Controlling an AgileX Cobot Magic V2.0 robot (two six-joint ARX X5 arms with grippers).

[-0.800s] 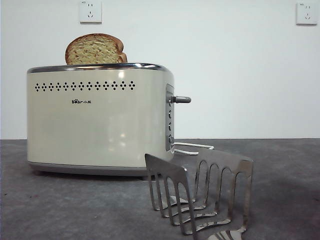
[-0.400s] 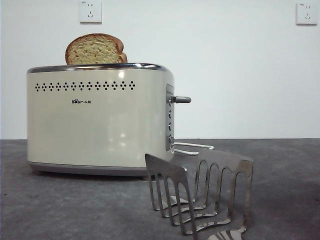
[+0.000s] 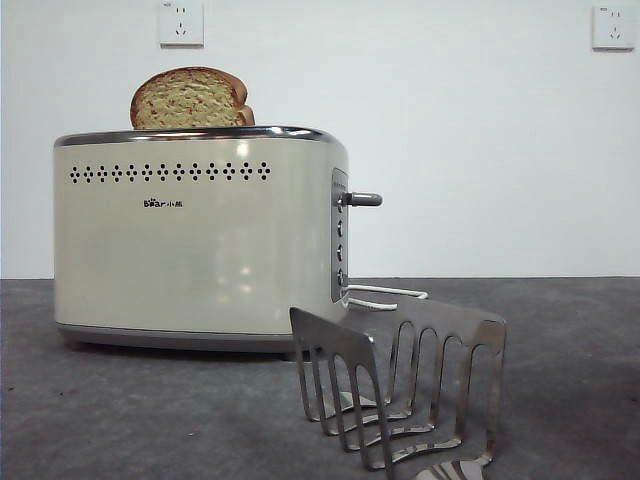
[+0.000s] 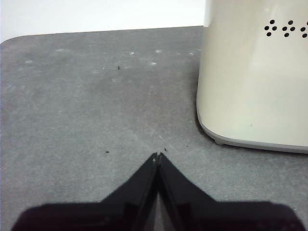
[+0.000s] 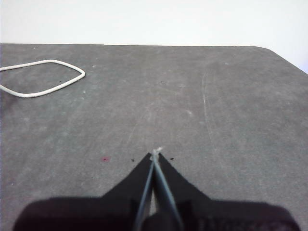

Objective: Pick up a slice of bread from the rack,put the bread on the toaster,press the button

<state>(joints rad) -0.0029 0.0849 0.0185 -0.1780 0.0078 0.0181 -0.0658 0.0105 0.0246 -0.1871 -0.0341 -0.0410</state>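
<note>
The slice of bread (image 3: 190, 98) already stands in the toaster (image 3: 200, 235), its button (image 3: 363, 199) looks unpressed, the rack (image 3: 400, 390) is empty, and your left gripper (image 4: 157, 157) and right gripper (image 5: 155, 155) wait with jaws closed on nothing.

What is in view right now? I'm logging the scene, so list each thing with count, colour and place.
slice of bread: one, tan with brown crust, standing up out of the toaster's top.
toaster: one, cream with chrome rim, on the table.
buttons: several, silver, on the toaster's grey end panel.
rack: one, shiny steel, holding nothing, in front of the toaster.
cord: one, white, looped on the table.
wall sockets: two, white, on the wall.
table: one, dark grey.
left claw: black, shut, low beside the toaster.
right claw: black, shut, over bare table.
</note>
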